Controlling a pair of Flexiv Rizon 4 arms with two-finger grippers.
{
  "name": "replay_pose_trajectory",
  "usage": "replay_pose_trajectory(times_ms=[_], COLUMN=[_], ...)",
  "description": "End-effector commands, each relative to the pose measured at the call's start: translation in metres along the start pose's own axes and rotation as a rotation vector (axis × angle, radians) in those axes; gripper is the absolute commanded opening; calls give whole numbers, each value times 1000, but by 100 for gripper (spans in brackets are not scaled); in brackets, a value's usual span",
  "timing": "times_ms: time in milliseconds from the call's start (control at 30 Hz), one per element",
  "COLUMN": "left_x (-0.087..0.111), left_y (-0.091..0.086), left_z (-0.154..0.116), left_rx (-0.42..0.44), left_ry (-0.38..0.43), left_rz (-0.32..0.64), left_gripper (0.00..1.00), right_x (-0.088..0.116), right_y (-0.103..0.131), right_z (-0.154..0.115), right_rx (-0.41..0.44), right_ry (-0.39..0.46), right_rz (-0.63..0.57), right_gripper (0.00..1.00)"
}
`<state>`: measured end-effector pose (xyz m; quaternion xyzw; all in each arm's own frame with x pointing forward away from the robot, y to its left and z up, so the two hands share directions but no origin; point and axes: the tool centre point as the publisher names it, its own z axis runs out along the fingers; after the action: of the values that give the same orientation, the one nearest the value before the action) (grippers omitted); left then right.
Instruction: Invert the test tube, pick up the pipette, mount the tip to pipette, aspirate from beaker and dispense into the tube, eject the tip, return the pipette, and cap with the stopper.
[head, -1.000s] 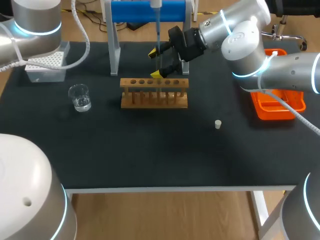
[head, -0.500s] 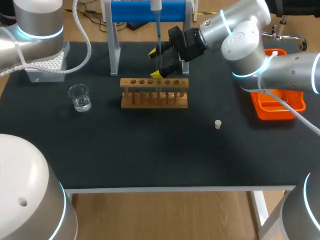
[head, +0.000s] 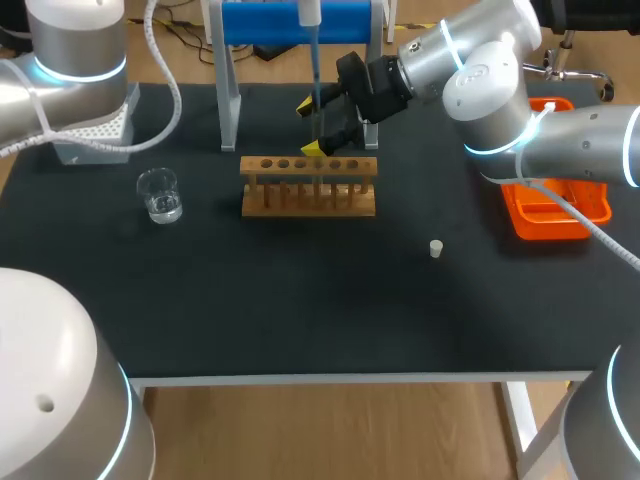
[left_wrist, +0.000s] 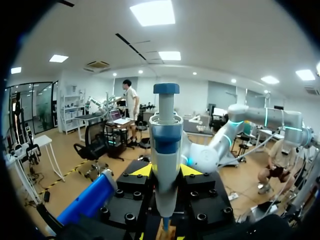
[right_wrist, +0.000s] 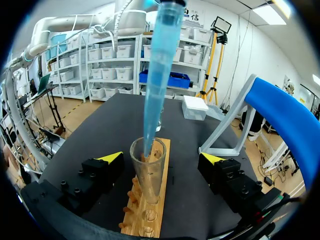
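Where the test tube (right_wrist: 148, 175) stands, the pipette (left_wrist: 165, 145) dips its tip inside.

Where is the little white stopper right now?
In the head view the stopper sits alone on the black table, right of the middle, between the wooden rack and the orange tray, nearer the front edge.

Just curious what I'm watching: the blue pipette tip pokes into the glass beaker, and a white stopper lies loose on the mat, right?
Not the beaker: the right wrist view shows the pipette tip poking into the test tube at the wooden rack. The beaker stands apart, untouched. The white stopper does lie loose on the mat.
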<state>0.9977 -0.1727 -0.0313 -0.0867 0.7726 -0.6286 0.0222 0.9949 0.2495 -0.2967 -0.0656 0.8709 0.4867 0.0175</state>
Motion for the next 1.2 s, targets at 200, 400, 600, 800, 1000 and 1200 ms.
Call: replay_pose_trajectory(times_ms=[200, 400, 600, 800, 1000, 1200], left_x=[0, 1, 0, -1, -5, -12], left_y=[6, 7, 8, 9, 9, 7], left_z=[-1, -3, -5, -6, -6, -6], left_rx=[-4, -6, -15, -21, -23, -21], left_ry=[-6, -11, -19, -24, -25, -23], left_rz=[-7, -7, -10, -11, -11, -7], left_gripper=[0, 0, 0, 0, 0, 0], right_x=[-1, -1, -1, -1, -1, -1], right_y=[0, 0, 0, 0, 0, 0], right_z=[-1, -1, -1, -1, -1, -1], right_rx=[3, 3, 3, 3, 3, 3], right_ry=[4, 4, 4, 4, 4, 4], right_rz=[1, 1, 1, 1, 1, 1], right_gripper=[100, 100, 100, 100, 100, 100])
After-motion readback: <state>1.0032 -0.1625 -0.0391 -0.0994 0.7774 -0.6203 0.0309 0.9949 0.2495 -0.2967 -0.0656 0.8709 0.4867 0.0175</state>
